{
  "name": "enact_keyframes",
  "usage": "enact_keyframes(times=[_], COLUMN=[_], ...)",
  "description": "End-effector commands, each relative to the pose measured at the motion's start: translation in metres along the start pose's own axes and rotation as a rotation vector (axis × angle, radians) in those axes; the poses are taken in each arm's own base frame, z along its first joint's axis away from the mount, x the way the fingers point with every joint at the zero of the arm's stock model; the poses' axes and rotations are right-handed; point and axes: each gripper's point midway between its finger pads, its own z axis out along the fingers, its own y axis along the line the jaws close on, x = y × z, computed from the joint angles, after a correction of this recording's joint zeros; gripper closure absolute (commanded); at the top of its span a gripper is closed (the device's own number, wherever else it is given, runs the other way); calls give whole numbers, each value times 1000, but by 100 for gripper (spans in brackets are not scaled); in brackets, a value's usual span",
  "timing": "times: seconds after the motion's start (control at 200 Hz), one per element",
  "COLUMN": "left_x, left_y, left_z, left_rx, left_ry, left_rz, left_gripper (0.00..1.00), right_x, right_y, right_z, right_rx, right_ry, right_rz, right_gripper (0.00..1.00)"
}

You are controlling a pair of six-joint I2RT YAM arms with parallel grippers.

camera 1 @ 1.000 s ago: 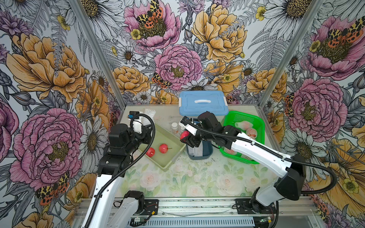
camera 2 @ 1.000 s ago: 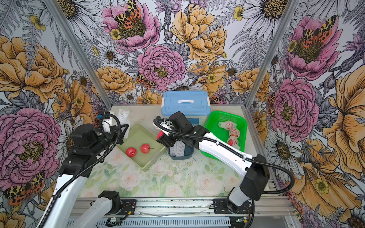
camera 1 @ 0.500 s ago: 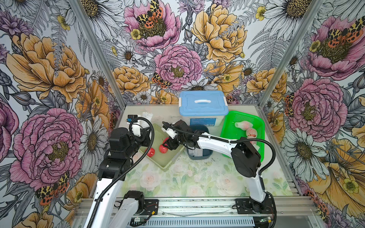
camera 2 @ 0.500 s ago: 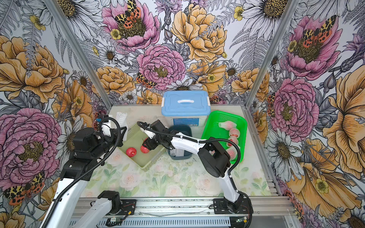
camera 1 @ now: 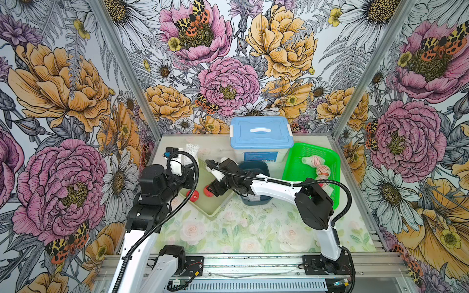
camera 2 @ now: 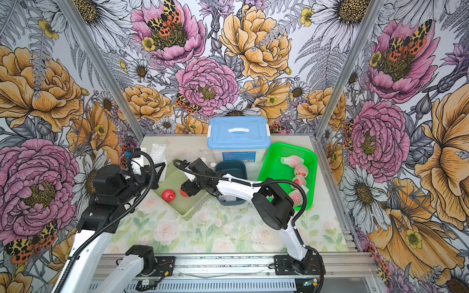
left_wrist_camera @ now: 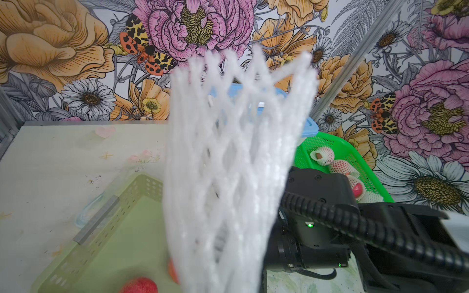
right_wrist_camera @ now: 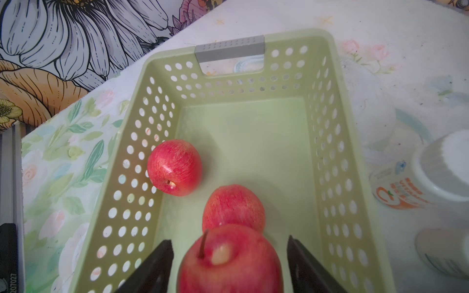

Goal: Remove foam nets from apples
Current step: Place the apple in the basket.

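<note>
Mara: How many apples do you count?
Ivo: Three bare apples [right_wrist_camera: 175,167] lie in the pale green basket [right_wrist_camera: 327,152]. In the bright green basket [camera 1: 317,148] I count four netted apples [camera 2: 291,160] in a top view, but the right arm [camera 2: 236,187] covers a part, so I am not fully sure.
Mara: And the nets without fruit?
Ivo: One foam net [left_wrist_camera: 233,165] stands upright in the left tool [camera 2: 157,165], which is closed tight on its lower end, just beside the far end of the pale basket. More white mesh [camera 2: 227,197] shows in the dark blue bin [camera 2: 233,166]; how many pieces, I cannot tell.
Mara: The right tool [right_wrist_camera: 228,241]?
Ivo: It hangs low over the pale basket, jaws spread wide. The nearest apple [right_wrist_camera: 229,258] is between its fingers [right_wrist_camera: 154,266] with a thin gap at each side, so nothing is gripped.
Mara: What are the things made of?
Ivo: The apples are round, glossy, red-pink with fine streaks; one shows a thin brown stem. The nets are soft white foam with diamond holes and a frilly end. The pale basket is hard plastic with round holes and a grey handle; the bright one is a fine lattice. Two white bottles [right_wrist_camera: 441,172] are just beside the pale basket, and a box with a blue lid [camera 1: 261,134] is at the back.
Mara: And the room?
Ivo: The tabletop [camera 1: 241,228] has a pale print of roses and leaves. The walls [camera 1: 228,83] carry big pink and orange flowers, daisies and moths, with metal posts [camera 1: 125,63] in the corners.
</note>
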Motion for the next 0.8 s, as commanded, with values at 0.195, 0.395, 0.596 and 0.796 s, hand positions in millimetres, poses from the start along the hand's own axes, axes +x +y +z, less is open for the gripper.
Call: enact_keyframes(times=[0.195, 0.395, 0.596, 0.796], left_x=[-4, -1, 13, 42], left_y=[-15, -22, -41, -79], left_z=[3, 10, 32, 73], left_rx=[87, 132, 215, 269], left_ry=[-2, 31, 105, 172], left_rz=[10, -10, -30, -30], left_gripper=[100, 100, 100, 100], right_x=[-34, -35, -21, 18], right_y=[-14, -45, -95, -154], right_z=[-54, -116, -203, -273], right_rx=[47, 97, 233, 365], right_ry=[-114, -181, -287, -369], right_rz=[7, 69, 163, 373], right_gripper=[21, 0, 0, 0])
